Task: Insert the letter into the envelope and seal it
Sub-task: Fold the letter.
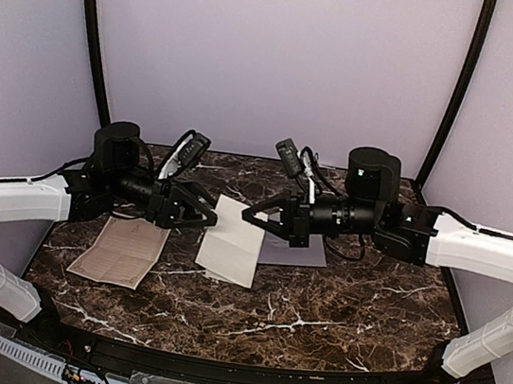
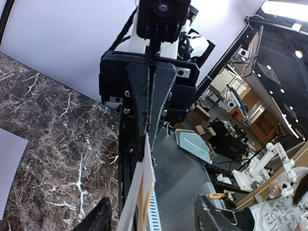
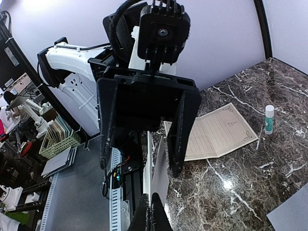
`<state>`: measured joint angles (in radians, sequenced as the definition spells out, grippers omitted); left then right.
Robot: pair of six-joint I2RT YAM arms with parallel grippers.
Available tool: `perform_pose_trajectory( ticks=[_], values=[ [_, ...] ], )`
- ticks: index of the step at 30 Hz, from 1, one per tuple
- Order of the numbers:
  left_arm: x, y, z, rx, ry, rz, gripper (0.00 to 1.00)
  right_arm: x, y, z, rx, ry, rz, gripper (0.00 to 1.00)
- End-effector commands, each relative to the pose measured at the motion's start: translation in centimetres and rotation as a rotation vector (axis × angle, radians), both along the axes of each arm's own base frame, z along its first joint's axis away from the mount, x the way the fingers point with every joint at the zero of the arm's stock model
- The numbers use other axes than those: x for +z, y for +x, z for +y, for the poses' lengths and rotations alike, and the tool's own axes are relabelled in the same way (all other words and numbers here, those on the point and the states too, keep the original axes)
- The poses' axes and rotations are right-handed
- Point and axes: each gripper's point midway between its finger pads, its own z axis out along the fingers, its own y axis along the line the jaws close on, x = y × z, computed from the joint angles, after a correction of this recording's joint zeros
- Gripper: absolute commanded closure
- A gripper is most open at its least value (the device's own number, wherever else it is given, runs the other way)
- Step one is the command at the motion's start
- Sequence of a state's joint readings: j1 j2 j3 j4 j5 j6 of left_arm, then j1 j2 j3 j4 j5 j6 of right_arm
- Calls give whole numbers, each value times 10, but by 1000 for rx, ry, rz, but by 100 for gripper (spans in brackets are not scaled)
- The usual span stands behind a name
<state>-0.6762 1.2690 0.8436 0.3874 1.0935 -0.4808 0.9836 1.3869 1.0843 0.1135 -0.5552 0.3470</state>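
The pale envelope (image 1: 232,243) is held up on edge between my two grippers, its lower edge well above the table. My right gripper (image 1: 249,218) is shut on its right edge, as the right wrist view (image 3: 153,214) shows. My left gripper (image 1: 207,216) is open, with its fingers wide on either side of the envelope's other edge (image 2: 144,185). A strip of tan paper shows between the envelope's layers in the left wrist view. An unfolded tan letter sheet (image 1: 124,250) with an ornate border lies flat on the table at the left and also shows in the right wrist view (image 3: 219,132).
A flat grey sheet (image 1: 303,253) lies on the marble table under my right arm. A white glue stick (image 3: 269,119) stands beyond the tan sheet. Lavender walls close the back and sides, and a black rail runs along the near edge (image 1: 213,363).
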Motion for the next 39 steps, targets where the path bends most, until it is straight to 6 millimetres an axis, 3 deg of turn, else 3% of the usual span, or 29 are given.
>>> perform_pose_trajectory(
  ticks=[1, 2, 4, 5, 8, 14, 16, 21, 27, 29, 30, 31, 32, 33, 34, 35, 39],
  values=[
    [8, 0, 3, 26, -35, -11, 32, 27, 5, -11, -44, 101, -40, 100],
    [7, 0, 4, 29, -35, -3, 32, 27, 4, -12, -45, 106, -40, 100],
    [5, 0, 5, 40, -33, 3, 42, 27, 5, -14, -52, 112, -41, 100],
    [4, 0, 6, 46, -33, 4, 52, 27, 6, -15, -54, 113, -41, 100],
    [3, 0, 7, 57, -32, 7, 64, 27, 6, -17, -59, 115, -38, 100],
    [7, 2, 8, 71, -56, -5, 99, 23, 5, -18, -54, 109, -27, 100],
    [7, 2, 8, 62, -62, -3, 100, 22, 4, -18, -41, 100, -21, 98],
    [3, 1, 6, 34, -50, 5, 100, 23, 5, -16, -35, 82, -24, 51],
    [4, 4, 5, 44, -44, -33, 100, 14, 15, -18, -75, 65, -17, 22],
    [-10, 8, 3, 49, 30, -5, 100, 13, 16, -20, -74, 62, -23, 17],
    [-7, 12, 2, 56, 39, -24, 100, 12, 16, -20, -68, 54, -30, 16],
    [-20, 13, 2, 54, 89, -22, 100, 10, 18, -20, -64, 36, -35, 15],
    [-16, 15, 1, 53, 96, -42, 100, 6, 19, -20, -59, 12, -35, 15],
    [-26, 13, 2, 41, 135, -39, 100, 2, 21, -18, -48, -15, -34, 15],
    [-22, 14, 1, 37, 136, -56, 100, -2, 21, -16, -31, -42, -26, 16],
    [-32, 13, 2, 22, 175, -45, 100, -5, 19, -14, -11, -64, -22, 16],
    [-37, 13, 0, -15, 229, -56, 100, -19, 13, -9, 60, -136, 12, 22]
  ],
)
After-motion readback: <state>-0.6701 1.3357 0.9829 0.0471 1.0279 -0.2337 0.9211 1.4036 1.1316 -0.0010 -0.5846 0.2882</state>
